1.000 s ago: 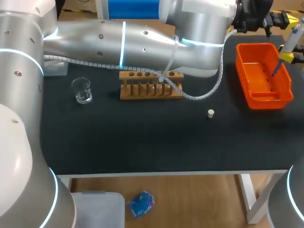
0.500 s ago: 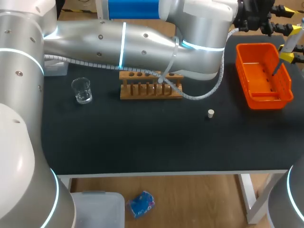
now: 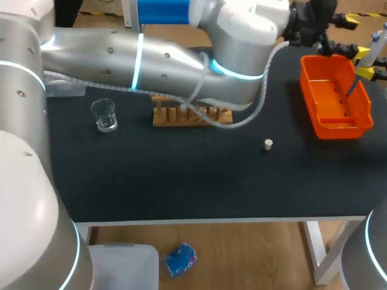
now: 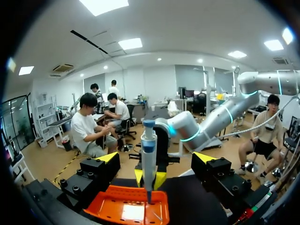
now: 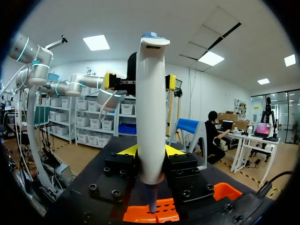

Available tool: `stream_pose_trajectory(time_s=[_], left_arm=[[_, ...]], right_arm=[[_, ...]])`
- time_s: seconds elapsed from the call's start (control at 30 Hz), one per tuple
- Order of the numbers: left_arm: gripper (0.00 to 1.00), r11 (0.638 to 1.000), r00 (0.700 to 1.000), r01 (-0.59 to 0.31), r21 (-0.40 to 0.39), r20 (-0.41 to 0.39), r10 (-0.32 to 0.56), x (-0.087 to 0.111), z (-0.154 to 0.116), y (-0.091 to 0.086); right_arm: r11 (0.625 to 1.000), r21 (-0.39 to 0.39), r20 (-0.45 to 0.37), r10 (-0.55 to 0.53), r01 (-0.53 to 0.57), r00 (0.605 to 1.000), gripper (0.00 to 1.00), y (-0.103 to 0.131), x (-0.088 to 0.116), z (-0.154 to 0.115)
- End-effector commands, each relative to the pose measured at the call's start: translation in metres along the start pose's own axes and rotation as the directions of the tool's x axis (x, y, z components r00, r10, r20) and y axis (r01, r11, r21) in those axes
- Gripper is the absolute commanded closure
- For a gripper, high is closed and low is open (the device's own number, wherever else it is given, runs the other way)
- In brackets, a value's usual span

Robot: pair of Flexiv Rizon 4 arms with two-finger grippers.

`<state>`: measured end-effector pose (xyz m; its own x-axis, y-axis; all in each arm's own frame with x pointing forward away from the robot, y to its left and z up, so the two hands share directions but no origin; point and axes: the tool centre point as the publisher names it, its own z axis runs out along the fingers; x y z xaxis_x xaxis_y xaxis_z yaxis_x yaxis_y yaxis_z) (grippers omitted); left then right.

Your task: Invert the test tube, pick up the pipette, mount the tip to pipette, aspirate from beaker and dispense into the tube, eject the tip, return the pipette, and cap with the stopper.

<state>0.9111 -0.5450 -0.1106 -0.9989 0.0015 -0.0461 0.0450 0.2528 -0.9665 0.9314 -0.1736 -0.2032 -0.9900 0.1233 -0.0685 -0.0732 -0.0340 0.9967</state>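
Note:
My right gripper (image 5: 151,151) is shut on the white pipette (image 5: 151,108), holding it upright over the orange bin (image 5: 161,212). In the head view this pipette (image 3: 375,45) hangs at the far right edge, in the right gripper (image 3: 366,64), with its thin lower end above the bin (image 3: 335,118). My left gripper (image 4: 157,158) is open, its fingers spread on either side of the pipette (image 4: 148,157) without touching it. In the head view the left gripper (image 3: 346,33) is just behind the bin. The wooden tube rack (image 3: 192,115) is partly hidden by my left arm. The beaker (image 3: 104,115) and the white stopper (image 3: 268,144) stand on the mat.
The black mat (image 3: 181,175) covers the table. My left arm (image 3: 169,54) stretches across the back of the table, over the rack. A clear box (image 3: 63,89) sits at the far left edge.
My left gripper has gone from shut to wide open and has pulled away from the pipette. The left arm has shifted a little leftwards. The right gripper has kept still with the pipette.

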Motion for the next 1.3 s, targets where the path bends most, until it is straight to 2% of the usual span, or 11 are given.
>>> stream_pose_trajectory(time_s=[0.03, 0.47, 0.5, 0.67, 0.97, 1.1, 1.3], left_arm=[[0.00, 0.998, 1.000, 0.015, -0.055, 0.019, -0.014, 0.015, -0.038, 0.000], [0.00, 0.998, 1.000, 0.015, -0.055, 0.019, -0.014, 0.015, -0.038, 0.000], [0.00, 0.998, 1.000, -0.025, -0.050, 0.009, 0.025, 0.014, -0.040, 0.004], [0.00, 0.998, 0.996, -0.026, -0.053, 0.087, 0.030, 0.016, -0.077, 0.031], [0.00, 0.998, 0.976, -0.013, -0.057, 0.217, 0.025, 0.042, -0.148, 0.067], [0.00, 0.996, 0.974, 0.026, -0.085, 0.228, -0.006, 0.052, -0.161, 0.086], [0.00, 0.996, 0.974, 0.026, -0.085, 0.228, -0.006, 0.052, -0.161, 0.086]], right_arm=[[1.000, 0.002, -0.001, 0.000, 0.000, 1.000, 1.00, 0.001, 0.000, 0.000], [1.000, 0.002, -0.001, 0.000, 0.000, 1.000, 1.00, 0.001, 0.000, 0.000], [1.000, 0.002, -0.001, 0.000, 0.000, 1.000, 1.00, 0.001, 0.000, 0.000], [1.000, 0.002, -0.001, 0.000, 0.000, 1.000, 1.00, 0.001, 0.000, 0.000], [1.000, 0.002, -0.001, 0.000, 0.000, 1.000, 1.00, 0.001, 0.000, 0.000], [1.000, 0.002, -0.001, 0.000, 0.000, 1.000, 1.00, 0.001, 0.000, 0.000], [1.000, 0.002, -0.001, 0.000, 0.000, 1.000, 1.00, 0.001, 0.000, 0.000]])
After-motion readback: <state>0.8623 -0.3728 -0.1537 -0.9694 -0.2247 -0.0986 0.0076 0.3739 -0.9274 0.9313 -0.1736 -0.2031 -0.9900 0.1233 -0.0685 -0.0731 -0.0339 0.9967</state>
